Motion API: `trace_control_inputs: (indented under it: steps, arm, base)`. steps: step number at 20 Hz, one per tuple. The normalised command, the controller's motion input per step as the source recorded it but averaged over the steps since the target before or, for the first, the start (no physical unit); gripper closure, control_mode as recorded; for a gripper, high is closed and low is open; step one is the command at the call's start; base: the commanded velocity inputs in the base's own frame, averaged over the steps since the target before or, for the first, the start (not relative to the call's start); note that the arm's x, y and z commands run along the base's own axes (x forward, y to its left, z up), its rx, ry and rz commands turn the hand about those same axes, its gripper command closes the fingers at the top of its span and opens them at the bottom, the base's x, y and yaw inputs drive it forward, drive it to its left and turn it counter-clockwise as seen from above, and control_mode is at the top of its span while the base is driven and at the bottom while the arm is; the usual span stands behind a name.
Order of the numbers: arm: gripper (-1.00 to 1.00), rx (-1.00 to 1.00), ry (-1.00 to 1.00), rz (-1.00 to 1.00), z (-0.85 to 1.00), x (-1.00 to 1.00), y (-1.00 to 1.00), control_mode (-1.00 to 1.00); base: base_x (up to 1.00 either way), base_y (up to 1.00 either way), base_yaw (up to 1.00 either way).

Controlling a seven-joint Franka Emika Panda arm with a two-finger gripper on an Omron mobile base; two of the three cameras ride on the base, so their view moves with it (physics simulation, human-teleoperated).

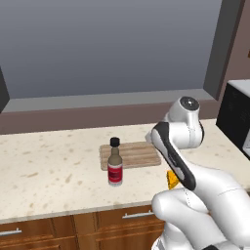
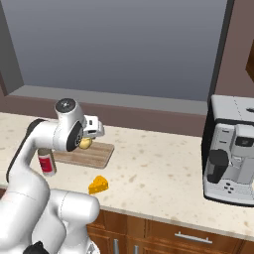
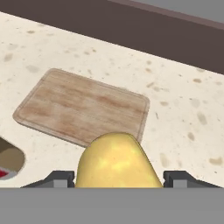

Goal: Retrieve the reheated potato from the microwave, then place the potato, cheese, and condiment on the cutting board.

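The fingers [image 3: 117, 179] grip the potato [image 3: 117, 162], which sits between the two dark tips in the hand view and hides most of the gap between them. In the right base view the potato [image 2: 86, 144] hangs under the white hand, above the right end of the cutting board [image 2: 84, 155] and clear of its surface.

The cutting board [image 1: 131, 155] lies flat on the speckled bench [image 1: 53, 166], about midway between its front and back edges, and its top is bare in the hand view [image 3: 83, 109]. The condiment [image 1: 115, 162] stands upright just in front of the board's left part, closer to the bench's front edge; in the right base view the arm's link covers its top, so only the red label [image 2: 47, 163] shows. The cheese [image 2: 98, 185] lies on the bench near the front edge, to the right of the board and apart from it; in the left base view the arm hides part of the wedge [image 1: 172, 179].

A coffee machine [image 2: 231, 149] stands well to the right on the bench, far from the board. A dark appliance [image 1: 235, 119] sits at the right edge of the left base view. Wooden drawers [image 1: 73, 225] run beneath the bench.
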Motion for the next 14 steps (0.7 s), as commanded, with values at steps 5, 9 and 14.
trace_control_inputs:
  steps: [5,9,14]
  arm:
    - [1.00,-0.01,0.04,0.00,-0.36,0.51,0.02,-1.00]
    - [1.00,0.00,0.05,0.00,-0.43,0.49,0.06,-1.00]
    - [1.00,-0.01,0.05,0.00,-0.45,0.40,0.09,-1.00]
  base:
    - [0.00,0.00,0.00]
    - [0.00,0.00,0.00]
    - [0.00,0.00,0.00]
